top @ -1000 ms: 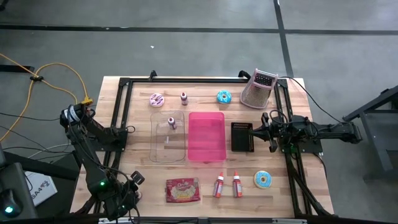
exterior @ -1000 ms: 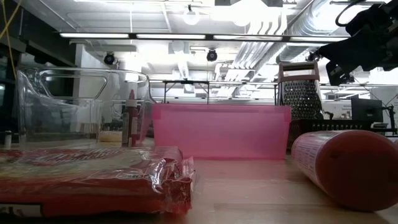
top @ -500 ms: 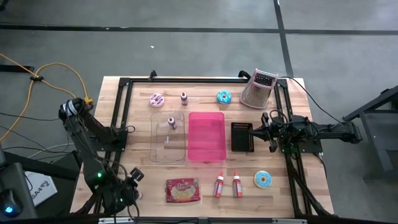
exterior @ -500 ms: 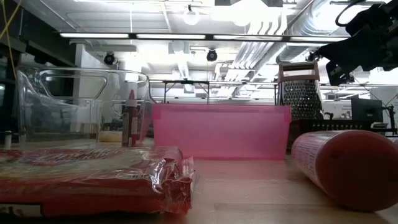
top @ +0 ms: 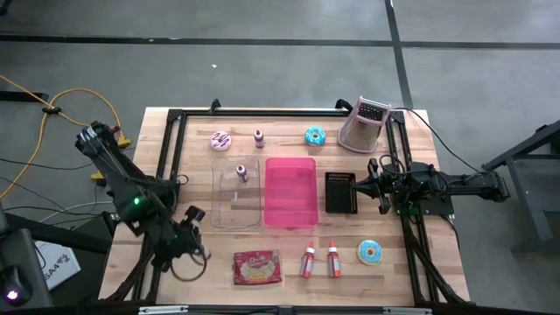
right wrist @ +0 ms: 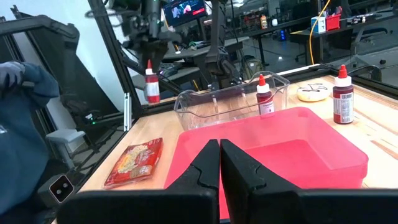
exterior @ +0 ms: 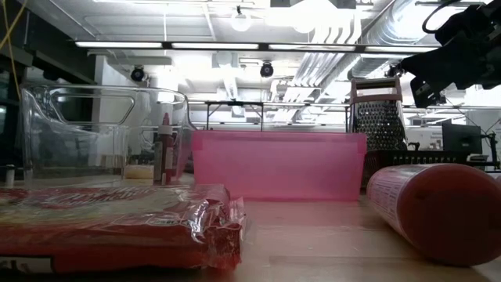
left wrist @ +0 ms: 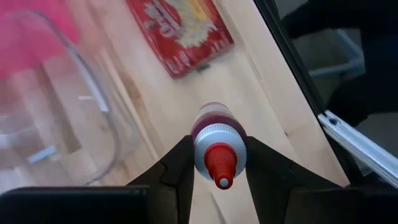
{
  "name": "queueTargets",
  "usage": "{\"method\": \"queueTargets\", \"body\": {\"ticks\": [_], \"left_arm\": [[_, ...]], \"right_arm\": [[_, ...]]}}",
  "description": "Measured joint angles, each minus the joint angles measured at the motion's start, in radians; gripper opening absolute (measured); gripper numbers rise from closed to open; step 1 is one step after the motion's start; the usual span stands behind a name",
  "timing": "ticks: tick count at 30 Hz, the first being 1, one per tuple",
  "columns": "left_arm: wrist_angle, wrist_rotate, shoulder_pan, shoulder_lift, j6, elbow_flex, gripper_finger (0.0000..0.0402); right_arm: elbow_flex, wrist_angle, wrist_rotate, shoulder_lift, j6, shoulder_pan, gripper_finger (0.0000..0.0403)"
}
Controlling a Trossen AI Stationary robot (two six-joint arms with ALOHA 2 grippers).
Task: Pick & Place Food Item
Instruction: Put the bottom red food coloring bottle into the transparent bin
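- left gripper (top: 199,248): over the table's left front, left of the snack packet (top: 257,267), near the clear bin's front corner; fingers pinch a red-capped bottle (left wrist: 215,149), lifted off the wood (seen held aloft in right wrist view).
- clear bin (top: 236,193): left of centre, one red-capped bottle standing inside it at the far end.
- pink bin (top: 290,191): touching or just beside the clear bin's right side.
- two red bottles (top: 320,259): lying side by side at the front, between the packet and the blue donut (top: 369,253).
- black tray (top: 341,193): just right of the pink bin.
- right gripper (top: 361,185): at the black tray's right edge, fingers pressed together, holding nothing.
- far edge: pink donut (top: 220,140), small bottle (top: 259,137), another blue donut (top: 315,136), grater (top: 364,124).
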Motion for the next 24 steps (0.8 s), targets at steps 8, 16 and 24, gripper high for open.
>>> {"method": "queueTargets", "body": {"ticks": [8, 16, 24], "left_arm": [[-0.085, 0.013, 0.183, -0.106, 0.056, 0.02, 0.0111], [-0.151, 0.034, 0.391, -0.097, 0.227, 0.095, 0.0111], [-0.157, 0.064, 0.601, 0.002, 0.401, 0.108, 0.0111]], "right_arm": [[0.0, 0.0, 0.0, 0.0, 0.0, 0.0, 0.0002], [0.0, 0.0, 0.0, 0.0, 0.0, 0.0, 0.0002], [0.0, 0.0, 0.0, 0.0, 0.0, 0.0, 0.0002]]}}
